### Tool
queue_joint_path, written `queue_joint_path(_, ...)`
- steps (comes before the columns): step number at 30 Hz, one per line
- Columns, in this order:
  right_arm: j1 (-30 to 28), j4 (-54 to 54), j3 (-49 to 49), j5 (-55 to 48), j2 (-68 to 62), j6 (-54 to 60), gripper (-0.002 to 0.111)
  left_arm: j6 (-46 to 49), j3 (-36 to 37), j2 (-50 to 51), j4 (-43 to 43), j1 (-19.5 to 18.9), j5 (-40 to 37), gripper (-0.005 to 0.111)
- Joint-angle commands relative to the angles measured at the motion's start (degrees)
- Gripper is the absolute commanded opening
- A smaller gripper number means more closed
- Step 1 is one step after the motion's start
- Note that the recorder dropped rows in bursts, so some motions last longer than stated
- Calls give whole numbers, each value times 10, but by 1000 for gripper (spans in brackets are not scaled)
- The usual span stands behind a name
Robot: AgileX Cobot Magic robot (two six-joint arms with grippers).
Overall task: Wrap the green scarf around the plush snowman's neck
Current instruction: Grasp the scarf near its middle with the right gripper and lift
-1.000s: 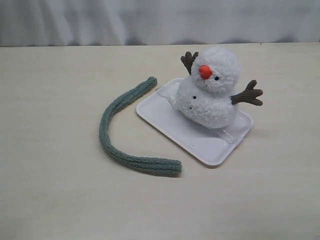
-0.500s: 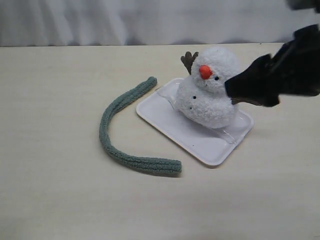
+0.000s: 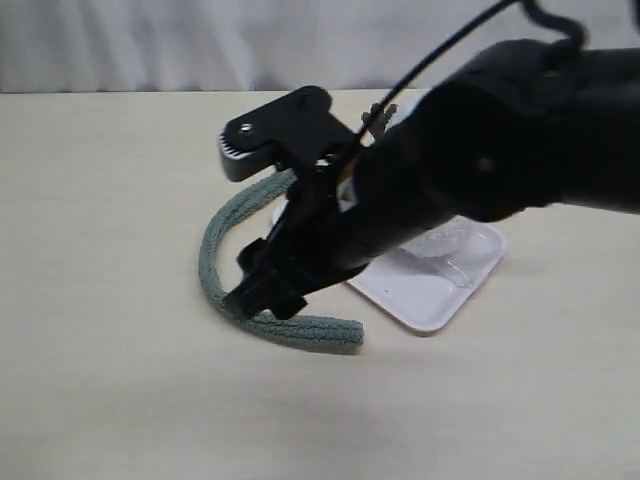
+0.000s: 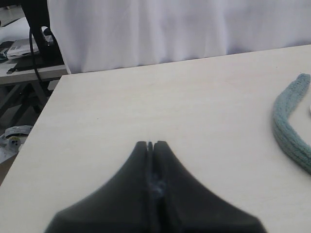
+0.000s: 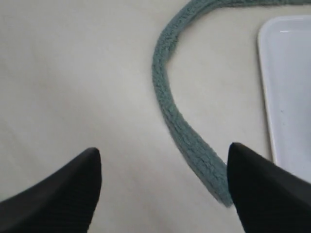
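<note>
Green scarf, pale table, white curtain

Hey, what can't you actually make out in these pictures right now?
- Plush snowman: exterior view, nearly all hidden behind the right arm; only a twig arm and bits of the head and body show.
- Green scarf: exterior view, middle covered by the right claw; contact unclear.
- White tray: right wrist view, cut off by the edge.

White tray on a pale table
The rectangular tray lies askew on the light, faintly grained tabletop, part of it hidden; a white curtain hangs behind the far edge.
</note>
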State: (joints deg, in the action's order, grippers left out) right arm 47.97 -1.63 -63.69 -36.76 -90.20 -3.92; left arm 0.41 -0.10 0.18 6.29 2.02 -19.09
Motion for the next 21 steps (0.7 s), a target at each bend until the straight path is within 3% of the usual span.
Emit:
queue_joint_path(1,8,7,-67,14,-91,-4,68,0,1,-2,-3,0,6,0)
queue_joint_path(10,8,11,-183,14,-256,1,68,0,1,-2,-3,0,6,0)
queue_joint_path(21,8,28,-270,20,-370,1,68,0,1,-2,-3,0,6,0)
